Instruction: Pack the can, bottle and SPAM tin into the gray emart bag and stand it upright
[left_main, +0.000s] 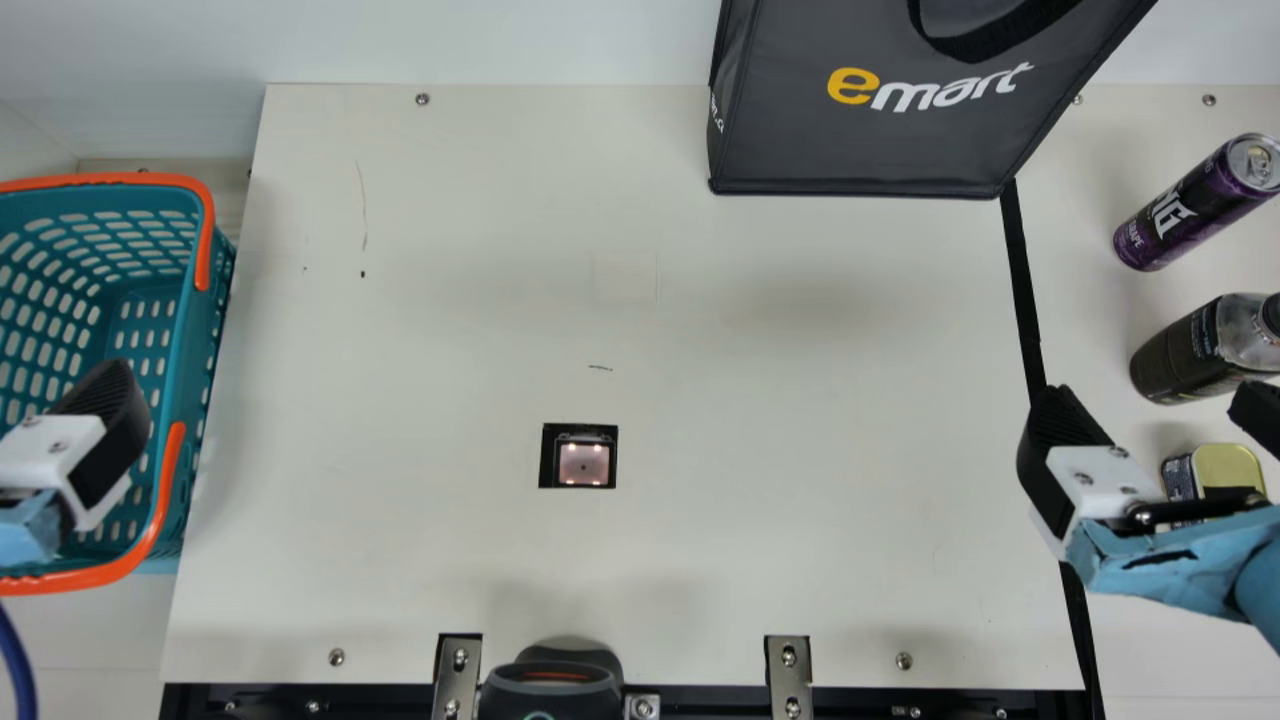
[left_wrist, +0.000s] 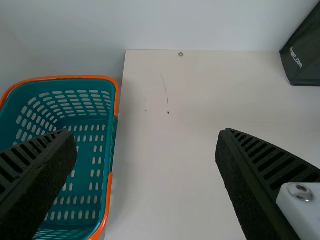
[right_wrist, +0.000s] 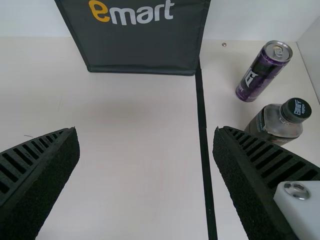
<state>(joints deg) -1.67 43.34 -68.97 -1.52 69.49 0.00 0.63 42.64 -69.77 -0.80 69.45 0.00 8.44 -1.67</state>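
Observation:
In the main view my left gripper (left_main: 75, 450) is over the basket; in the left wrist view the left gripper (left_wrist: 145, 142) is open and empty. My right gripper (left_main: 1160, 410) stands open and empty, partly covering the yellow-lidded SPAM tin (left_main: 1228, 468); the right wrist view shows the right gripper (right_wrist: 146, 137) with fingers wide apart. The gray emart bag (left_main: 860, 140) stands upright at the table's back, its black handle hanging over the front; its side (left_wrist: 302, 60) shows too. The purple can (left_main: 1185, 210) and dark bottle (left_main: 1190, 355) stand on the right; the can (right_wrist: 262, 72) is behind the bottle (right_wrist: 277, 122).
A teal basket (left_main: 195, 330) with orange handles stands at the left beside the table (left_main: 450, 300). A black strip (left_main: 1024, 290) runs between the bag's right corner and the front. A black device (left_main: 550, 690) sits at the front edge, and a small square panel (left_main: 583, 464) lies mid-table.

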